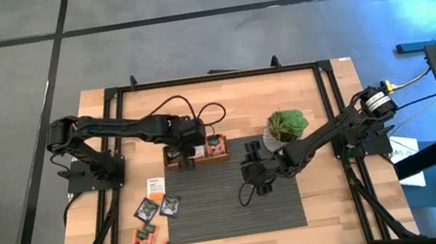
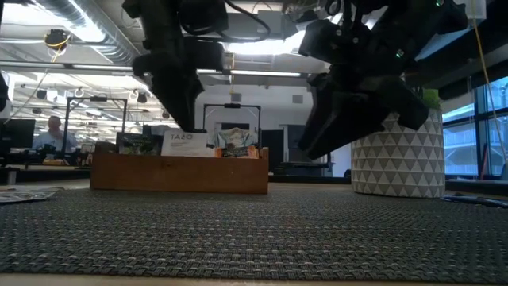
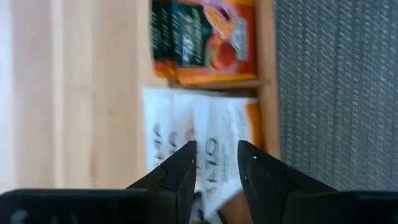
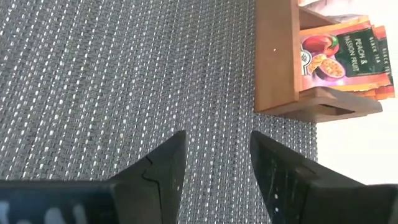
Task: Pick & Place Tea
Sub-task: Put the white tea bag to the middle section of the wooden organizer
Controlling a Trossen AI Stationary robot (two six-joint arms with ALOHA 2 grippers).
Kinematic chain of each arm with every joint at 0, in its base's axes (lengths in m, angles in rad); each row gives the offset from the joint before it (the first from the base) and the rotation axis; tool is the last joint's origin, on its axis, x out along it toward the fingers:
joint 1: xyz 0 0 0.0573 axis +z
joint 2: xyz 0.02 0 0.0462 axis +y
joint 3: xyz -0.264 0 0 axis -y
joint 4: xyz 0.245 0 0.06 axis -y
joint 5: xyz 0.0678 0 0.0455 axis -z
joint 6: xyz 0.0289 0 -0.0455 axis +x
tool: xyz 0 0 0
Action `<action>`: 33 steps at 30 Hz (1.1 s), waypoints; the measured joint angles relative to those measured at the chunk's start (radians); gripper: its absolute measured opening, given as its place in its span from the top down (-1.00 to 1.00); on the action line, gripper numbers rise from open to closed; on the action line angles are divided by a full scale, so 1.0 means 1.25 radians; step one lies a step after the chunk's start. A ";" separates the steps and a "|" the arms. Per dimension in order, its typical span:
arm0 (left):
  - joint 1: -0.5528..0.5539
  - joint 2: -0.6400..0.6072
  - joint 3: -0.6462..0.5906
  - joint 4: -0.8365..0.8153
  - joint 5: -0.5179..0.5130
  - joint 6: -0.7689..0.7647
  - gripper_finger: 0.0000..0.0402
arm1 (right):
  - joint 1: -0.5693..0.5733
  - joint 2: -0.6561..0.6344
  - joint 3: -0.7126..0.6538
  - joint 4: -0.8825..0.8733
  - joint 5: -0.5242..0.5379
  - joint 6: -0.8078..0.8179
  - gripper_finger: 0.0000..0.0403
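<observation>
The left hand [image 1: 181, 152] is held directly over the wooden tray [image 1: 197, 154], which stands near the middle of the table [image 1: 113, 112], against the far edge of the grey woven mat [image 1: 228, 190]. In the left wrist view its two dark fingers [image 3: 180, 171] are seen a narrow gap apart, with a white sachet [image 3: 214, 146] showing between and beyond them; whether the sachet is actually gripped cannot be told. That white sachet stands in the tray's middle compartment, and orange-red peach sachets [image 3: 214, 40] are packed in the neighbouring compartment.

The right hand [image 1: 253, 171] is poised above the mat, toward the mat's right part, with its fingers [image 4: 165, 165] spread apart and nothing between them. A potted green plant [image 1: 286, 126] in a white patterned pot is placed just beside the right arm, at the mat's far right corner.

More tea sachets [image 1: 156, 218] are scattered near the table's front left corner, off the mat's left edge: one white [image 1: 156, 185], two dark [image 1: 170, 204] and several orange-red [image 1: 141, 241], lying flat.
</observation>
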 joint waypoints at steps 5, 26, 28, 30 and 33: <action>-0.025 0.000 0.000 -0.040 0.011 -0.027 0.43 | 0.000 0.000 0.000 -0.003 0.000 -0.006 0.11; -0.075 -0.045 0.000 0.031 -0.063 -0.061 0.43 | -0.027 0.000 0.000 0.008 -0.001 -0.020 0.11; -0.085 -0.028 0.000 0.040 -0.085 -0.062 0.43 | -0.027 0.000 0.000 0.009 -0.001 -0.020 0.11; -0.090 -0.010 0.000 0.039 -0.100 -0.070 0.43 | -0.027 0.000 0.000 0.010 -0.001 -0.020 0.11; -0.091 0.017 0.000 0.039 -0.104 -0.082 0.43 | -0.027 0.000 0.000 0.012 -0.006 -0.019 0.11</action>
